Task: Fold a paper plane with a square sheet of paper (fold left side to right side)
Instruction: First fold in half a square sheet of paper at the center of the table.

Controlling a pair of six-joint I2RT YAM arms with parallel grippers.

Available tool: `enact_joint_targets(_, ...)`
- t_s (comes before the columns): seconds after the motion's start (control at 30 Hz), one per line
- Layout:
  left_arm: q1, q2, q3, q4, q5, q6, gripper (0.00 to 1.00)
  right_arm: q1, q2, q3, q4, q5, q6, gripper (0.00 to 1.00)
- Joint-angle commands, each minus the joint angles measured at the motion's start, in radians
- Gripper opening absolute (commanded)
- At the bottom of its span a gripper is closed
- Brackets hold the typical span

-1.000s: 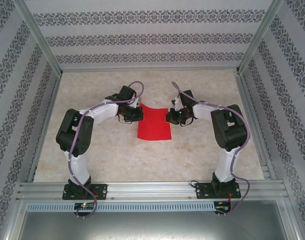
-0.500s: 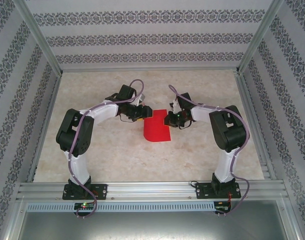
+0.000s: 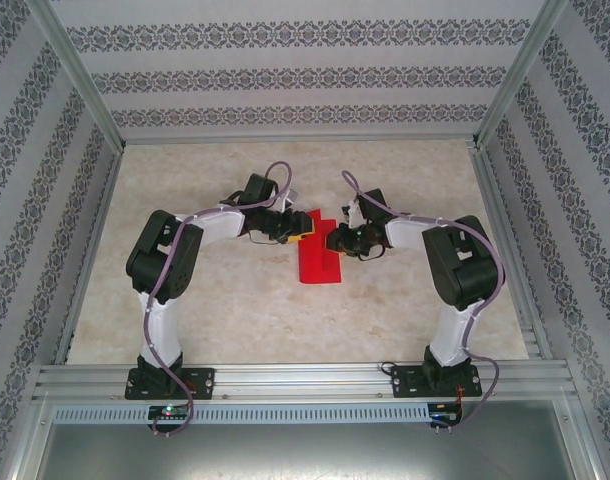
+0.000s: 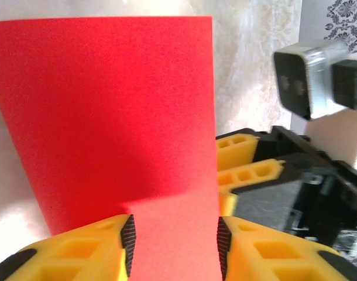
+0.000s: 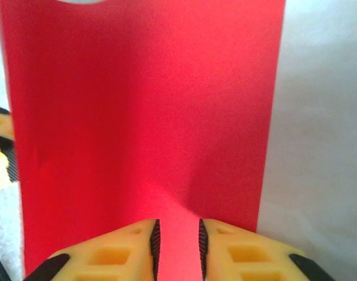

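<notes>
The square sheet of paper (image 3: 320, 262) lies at the table's centre as a narrow red strip, its left part bowed toward the right. Only its red face shows in the left wrist view (image 4: 108, 105) and the right wrist view (image 5: 143, 105). My left gripper (image 3: 301, 228) sits over the sheet's upper left edge. A pale hump of paper fills the gap between its pads (image 4: 174, 234). My right gripper (image 3: 332, 240) faces it at the upper right edge, with its pads (image 5: 177, 240) apart. The two grippers nearly touch.
The beige marbled table (image 3: 235, 310) is ringed by patterned walls and aluminium posts. A metal rail (image 3: 305, 380) crosses the near edge by both arm bases. Open tabletop surrounds the sheet.
My left gripper has travelled right, taking the sheet's left edge with it, so the red shape has narrowed from a square to a strip. The right gripper has barely moved.
</notes>
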Motion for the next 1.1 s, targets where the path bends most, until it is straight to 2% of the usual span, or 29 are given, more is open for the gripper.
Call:
enact_joint_targets(0.0, -0.017, 0.016, 0.018, 0.048, 0.015, -0.012, 0.40, -0.025, -0.097, -0.031, 0.037, 0.011, 0.027, 0.35)
enact_joint_targets(0.13, -0.019, 0.026, 0.024, 0.033, -0.003, -0.010, 0.32, -0.038, -0.153, -0.072, 0.081, -0.027, 0.074, 0.45)
enact_joint_targets(0.3, -0.022, 0.034, 0.036, 0.012, -0.016, -0.005, 0.29, -0.033, -0.146, -0.126, 0.212, -0.131, 0.179, 0.56)
enact_joint_targets(0.43, -0.024, 0.034, 0.044, -0.009, -0.028, 0.003, 0.28, -0.018, -0.111, -0.130, 0.251, -0.162, 0.217, 0.55)
enact_joint_targets(0.73, -0.028, 0.032, 0.048, -0.022, -0.033, 0.007, 0.28, 0.002, -0.045, -0.114, 0.273, -0.183, 0.246, 0.42)
enact_joint_targets(1.0, -0.030, 0.010, 0.038, -0.025, -0.045, 0.020, 0.30, 0.004, -0.036, -0.079, 0.161, -0.127, 0.163, 0.10)
enact_joint_targets(1.07, -0.030, -0.007, 0.032, -0.032, -0.054, 0.027, 0.32, 0.005, -0.033, -0.068, 0.128, -0.107, 0.140, 0.08)
